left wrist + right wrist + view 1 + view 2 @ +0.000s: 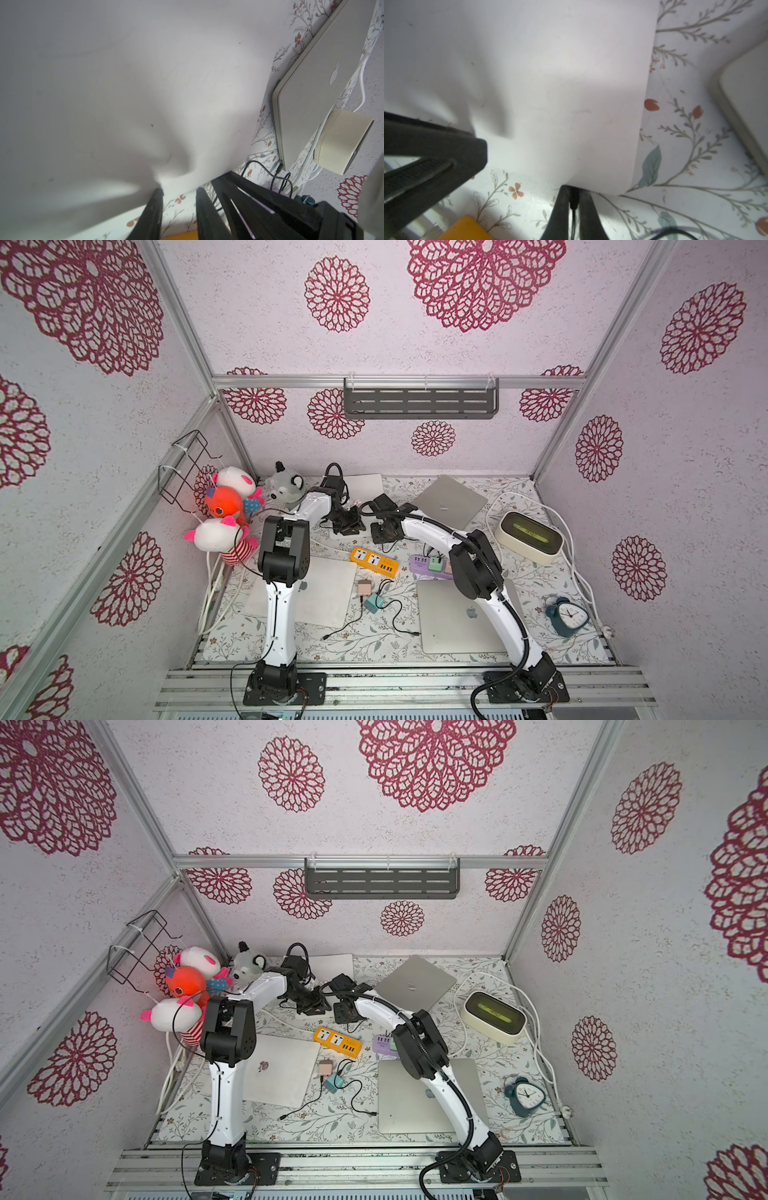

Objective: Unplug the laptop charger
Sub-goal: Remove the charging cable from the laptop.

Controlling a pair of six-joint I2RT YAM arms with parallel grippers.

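A shut white laptop lies at the back middle of the table, and both grippers are at its near edge. My right gripper is shut on the black charger plug, which sits in the laptop's edge near a corner. The plug's thin black cable runs back between the fingers. My left gripper stands open just to the left. One fingertip touches the laptop's edge. Tablecloth and an edge of the orange power strip show between the jaws.
An orange power strip and a purple one lie just in front of the grippers. Silver laptops, another white laptop, two loose chargers, a cream box, a clock and plush toys surround them.
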